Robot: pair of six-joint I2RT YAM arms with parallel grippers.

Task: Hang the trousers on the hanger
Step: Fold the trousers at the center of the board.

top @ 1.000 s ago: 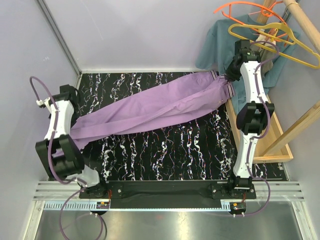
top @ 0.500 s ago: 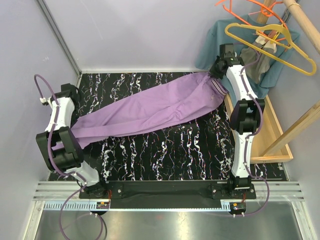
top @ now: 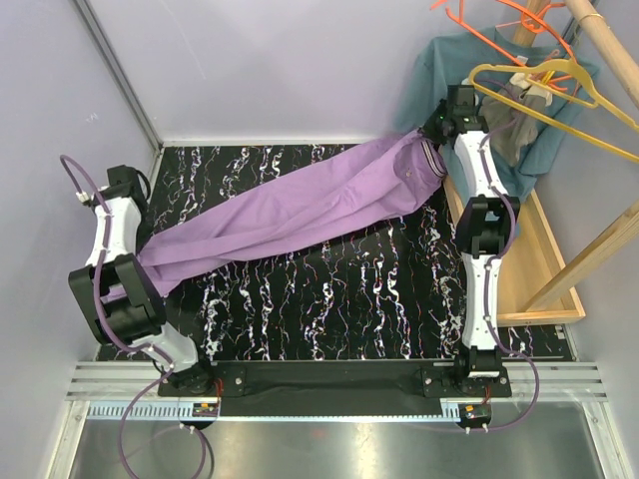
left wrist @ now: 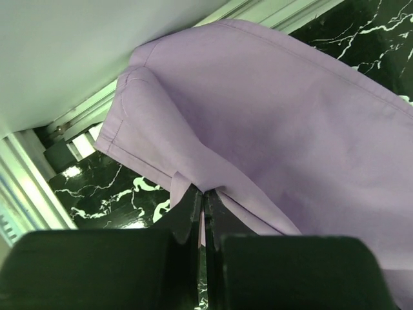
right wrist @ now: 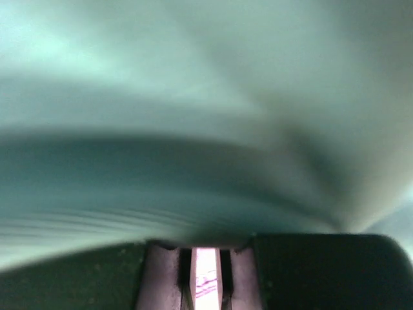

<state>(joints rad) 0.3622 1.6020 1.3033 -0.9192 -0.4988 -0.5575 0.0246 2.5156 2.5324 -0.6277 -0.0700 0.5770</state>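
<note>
We find the long lilac cloth trousers stretched out at a slant across the black, white-veined marble surface, the leg ends low at the left and the striped waistband raised at the far right corner. The left gripper is clamped tight on a fold of lilac cloth just beside the hemmed leg end, its jaws pressed together with the fabric pinched between them. The right gripper sits at the waistband and is closed on it; in its wrist view we make out lilac cloth between the fingers, the rest a blur of teal. The thin yellow plastic hanger hangs tilted from a wooden rail above and to the right of that gripper, apart from the trousers. Behind it hangs a teal shirt, with orange hangers higher up. A shallow wooden tray lies along the right edge of the surface.
</note>
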